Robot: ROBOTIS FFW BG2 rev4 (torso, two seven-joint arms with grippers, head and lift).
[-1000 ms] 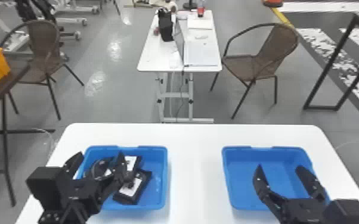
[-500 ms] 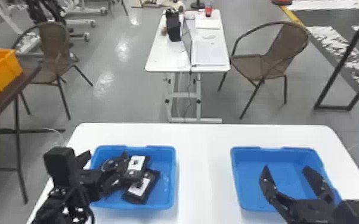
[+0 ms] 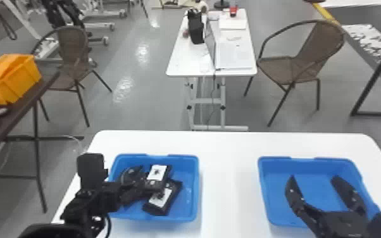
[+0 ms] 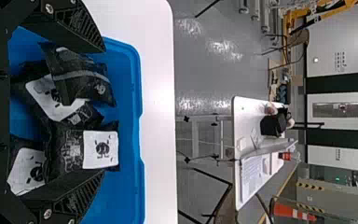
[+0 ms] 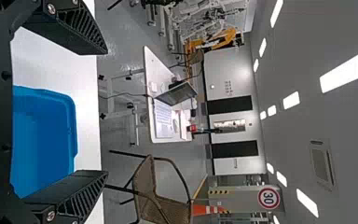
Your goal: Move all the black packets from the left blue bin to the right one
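straddling black packets (image 4: 101, 150) in the left blue bin (image 3: 187, 199), my open left hand (image 4: 103, 111) could snag two, since they overlap; my right hand (image 5: 106, 113), also open, is right of that bin.

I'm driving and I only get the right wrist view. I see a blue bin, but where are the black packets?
Observer: The black packets are in the left blue bin.
Operator: Ooh! Is a claw next to them?
Observer: Yes, the left claw is there, with its fingers apart and packets showing between them.
Operator: Are they all lying side by side?
Observer: No, the upper packet lies partly across another one.
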